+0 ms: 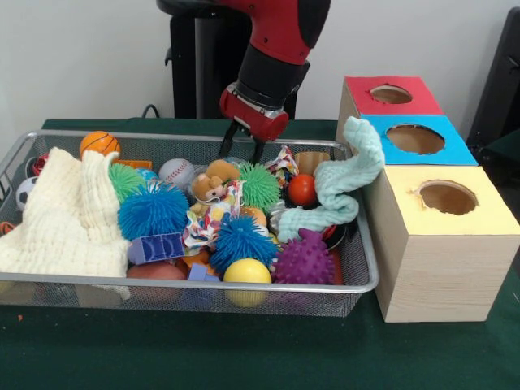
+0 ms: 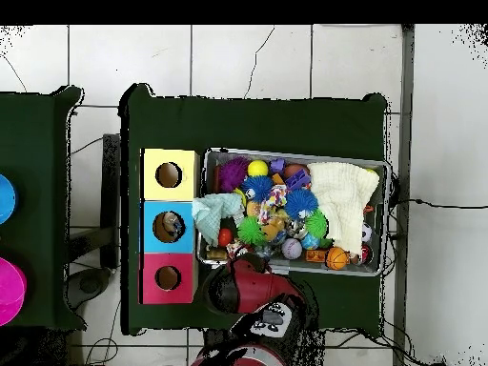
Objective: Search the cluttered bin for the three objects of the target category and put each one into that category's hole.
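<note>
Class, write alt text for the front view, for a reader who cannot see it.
A red robot arm's open gripper hangs above a wire bin crammed with spiky balls, sports balls and cloths. A mint cloth drapes from the bin onto a wooden box with red, blue and yellow holed tops.

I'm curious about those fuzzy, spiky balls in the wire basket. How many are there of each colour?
Blue spiky balls: 2
Green spiky balls: 2
Purple spiky ball: 1
Total: 5 that show; more may lie hidden under the clutter.
</note>
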Controlling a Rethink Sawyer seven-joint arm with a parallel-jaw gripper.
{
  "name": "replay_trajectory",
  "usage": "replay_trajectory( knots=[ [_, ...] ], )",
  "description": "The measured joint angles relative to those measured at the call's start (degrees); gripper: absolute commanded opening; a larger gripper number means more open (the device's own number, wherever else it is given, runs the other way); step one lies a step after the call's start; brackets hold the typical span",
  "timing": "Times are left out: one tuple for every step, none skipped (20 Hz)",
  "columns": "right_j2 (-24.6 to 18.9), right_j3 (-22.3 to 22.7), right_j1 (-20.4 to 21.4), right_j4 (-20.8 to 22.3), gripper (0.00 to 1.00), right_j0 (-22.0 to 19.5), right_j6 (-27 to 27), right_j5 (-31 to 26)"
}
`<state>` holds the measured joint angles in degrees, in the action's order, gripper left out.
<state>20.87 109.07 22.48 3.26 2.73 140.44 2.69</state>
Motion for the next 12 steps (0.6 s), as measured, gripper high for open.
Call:
replay_trajectory(
  knots=[
    [0.0,-0.18,-0.32,0.0,1.0,-0.01,0.0,0.17],
    [-0.01,-0.36,-0.64,0.0,1.0,-0.01,0.0,0.34],
    [-0.01,-0.6,-0.95,0.0,1.0,0.0,0.0,0.34],
    [-0.01,-0.75,-1.14,0.0,1.0,-0.01,0.0,0.34],
    [-0.01,-1.14,-1.67,0.0,1.0,-0.07,0.0,0.35],
    [-0.02,-1.28,-1.85,0.0,1.0,-0.11,0.0,0.34],
    [-0.07,-1.46,-2.06,0.0,1.0,-0.21,0.0,0.33],
    [-0.31,-1.71,-2.4,0.0,1.0,-0.65,-0.01,0.36],
    [-0.46,-1.77,-2.36,-0.01,1.0,-0.98,0.0,0.32],
    [-0.6,-1.78,-2.33,0.01,1.0,-1.25,0.0,0.34],
    [-0.96,-1.79,-2.2,0.04,1.0,-2.01,0.0,0.31],
    [-1.74,-1.72,-2.17,0.27,0.0,-3.46,0.01,0.07]
  ],
)
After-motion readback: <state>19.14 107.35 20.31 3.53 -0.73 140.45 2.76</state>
